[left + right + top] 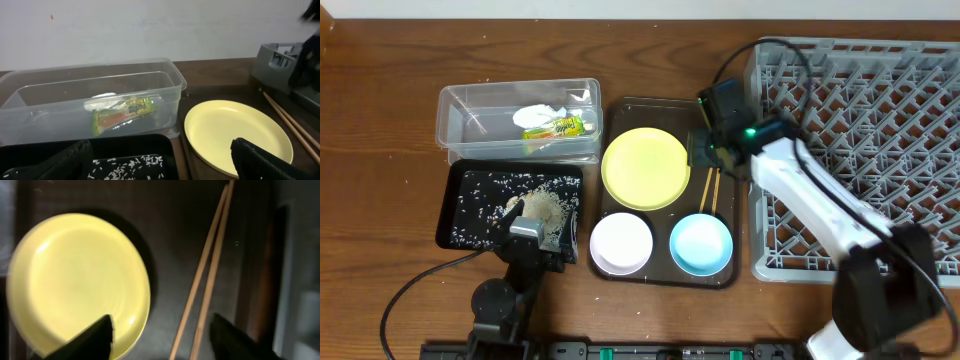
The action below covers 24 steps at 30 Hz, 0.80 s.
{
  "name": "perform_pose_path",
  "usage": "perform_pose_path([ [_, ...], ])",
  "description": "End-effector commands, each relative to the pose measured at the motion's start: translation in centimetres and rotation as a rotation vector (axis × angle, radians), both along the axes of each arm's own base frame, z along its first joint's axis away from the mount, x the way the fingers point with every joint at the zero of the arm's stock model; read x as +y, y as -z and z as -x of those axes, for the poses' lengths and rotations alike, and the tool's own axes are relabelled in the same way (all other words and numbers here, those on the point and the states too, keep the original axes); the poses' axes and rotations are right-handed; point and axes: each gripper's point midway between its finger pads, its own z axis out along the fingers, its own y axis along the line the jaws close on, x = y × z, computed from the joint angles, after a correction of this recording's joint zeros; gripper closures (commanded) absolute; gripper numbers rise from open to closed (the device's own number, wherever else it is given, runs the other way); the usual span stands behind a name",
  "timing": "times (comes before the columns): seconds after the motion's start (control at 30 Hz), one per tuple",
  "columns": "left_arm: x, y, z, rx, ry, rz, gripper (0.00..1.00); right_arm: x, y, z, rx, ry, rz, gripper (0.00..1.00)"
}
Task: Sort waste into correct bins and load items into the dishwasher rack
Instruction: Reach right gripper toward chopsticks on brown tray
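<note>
Wrapper [555, 127] and tissue [540, 112] lie in tub [460, 105]; rice [545, 205] in black tray [455, 200], left end effector [160, 165] spread and empty above it; right end effector [162, 337] spread over chopsticks [210, 265] beside plate [645, 167]; likely step: pinch chopsticks, then carry right to rack [880, 120].

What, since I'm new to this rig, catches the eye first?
The large grey dishwasher rack fills the right side. The bright yellow plate lies mid-table on a dark-brown tray, with the right gripper open above the chopsticks beside it.
</note>
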Motion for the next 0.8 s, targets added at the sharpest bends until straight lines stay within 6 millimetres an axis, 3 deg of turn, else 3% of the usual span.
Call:
perform_pose_path([
  [0.0, -0.1, 1.5, 0.0, 0.032, 0.008, -0.016, 0.09, -0.3, 2.4, -0.8, 0.035, 0.071, 0.010, 0.47],
  [0.13, -0.1, 1.5, 0.0, 0.032, 0.008, -0.016, 0.09, -0.4, 5.5, -0.6, 0.099, 0.106, 0.030, 0.53],
  [0.3, -0.1, 1.5, 0.0, 0.032, 0.008, -0.016, 0.09, -1.0, 7.9, -0.2, 0.147, 0.132, 0.072, 0.60],
  [0.67, -0.1, 1.5, 0.0, 0.032, 0.008, -0.016, 0.09, -1.7, 8.7, 0.0, 0.158, 0.160, 0.107, 0.62],
  [0.77, -0.1, 1.5, 0.0, 0.032, 0.008, -0.016, 0.09, -2.2, 9.1, 0.1, 0.164, 0.202, 0.125, 0.70],
])
